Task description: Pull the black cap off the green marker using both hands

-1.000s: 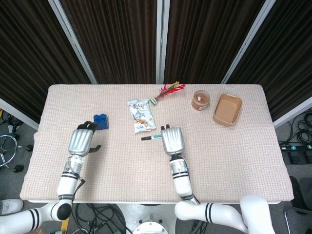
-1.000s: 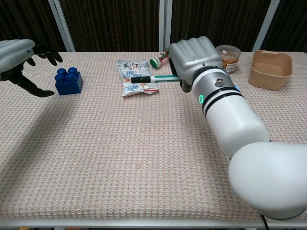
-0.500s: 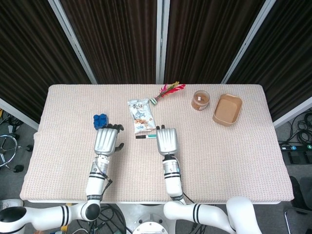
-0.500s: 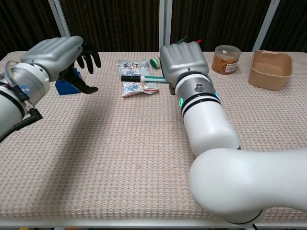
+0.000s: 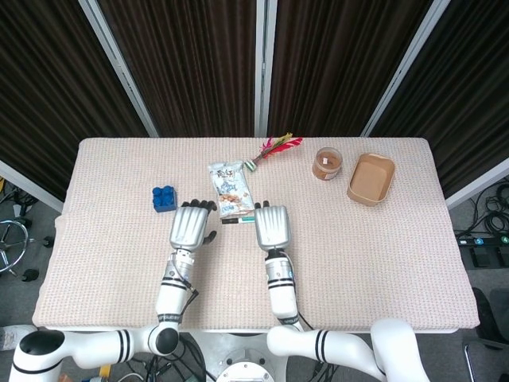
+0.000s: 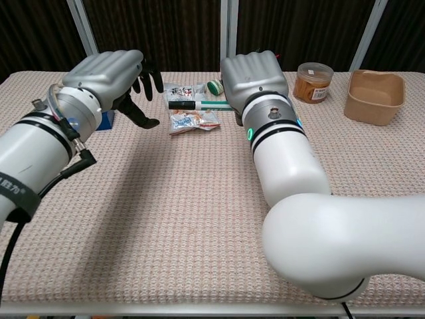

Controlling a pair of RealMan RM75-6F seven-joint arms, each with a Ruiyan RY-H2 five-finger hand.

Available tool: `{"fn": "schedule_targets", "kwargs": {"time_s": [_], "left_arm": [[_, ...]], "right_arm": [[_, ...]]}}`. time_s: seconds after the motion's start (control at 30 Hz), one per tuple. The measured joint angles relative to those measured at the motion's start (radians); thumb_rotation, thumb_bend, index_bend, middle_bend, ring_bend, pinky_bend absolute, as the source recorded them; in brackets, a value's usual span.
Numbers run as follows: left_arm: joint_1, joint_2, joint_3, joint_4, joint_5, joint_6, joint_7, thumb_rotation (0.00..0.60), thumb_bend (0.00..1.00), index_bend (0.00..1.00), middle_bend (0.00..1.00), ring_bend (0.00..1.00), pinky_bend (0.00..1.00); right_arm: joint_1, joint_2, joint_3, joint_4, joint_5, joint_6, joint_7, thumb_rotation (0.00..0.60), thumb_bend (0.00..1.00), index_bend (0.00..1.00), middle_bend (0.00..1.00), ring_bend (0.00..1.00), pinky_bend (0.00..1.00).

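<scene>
A rough woven cloth [image 5: 382, 239] covers the table; the snack packet [image 5: 231, 188] is glossy plastic.

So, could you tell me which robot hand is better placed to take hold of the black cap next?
The left robot hand. It is open and nearest the black cap, while the right robot hand already grips the green marker at its other end.

— Which colours are seen on the marker [image 6: 199, 104]?
— A green barrel and a black cap [image 6: 179, 105] are shown.
— And the hands?
— Silver backs with black fingers are seen on the left hand [image 6: 114, 75]; the right hand [image 6: 254, 76] is silver. The table [image 5: 382, 239] is covered in beige weave.
</scene>
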Motion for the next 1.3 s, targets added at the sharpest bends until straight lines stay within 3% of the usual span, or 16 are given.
{"fn": "schedule_targets", "kwargs": {"time_s": [0.37, 1.3], "left_arm": [[-0.035, -0.022, -0.029, 0.004, -0.044, 0.0, 0.023, 0.6, 0.21, 0.42, 0.46, 0.39, 0.46], [-0.05, -0.048, -0.033, 0.074, -0.085, 0.008, -0.021, 0.6, 0.26, 0.52, 0.55, 0.47, 0.53]], "right_arm": [[0.038, -0.038, 0.025, 0.053, 0.019, -0.014, 0.005, 0.6, 0.33, 0.6, 0.58, 0.81, 0.88], [0.061, -0.056, 0.032, 0.072, 0.036, -0.021, 0.004, 0.6, 0.33, 0.6, 0.58, 0.81, 0.88]]}}
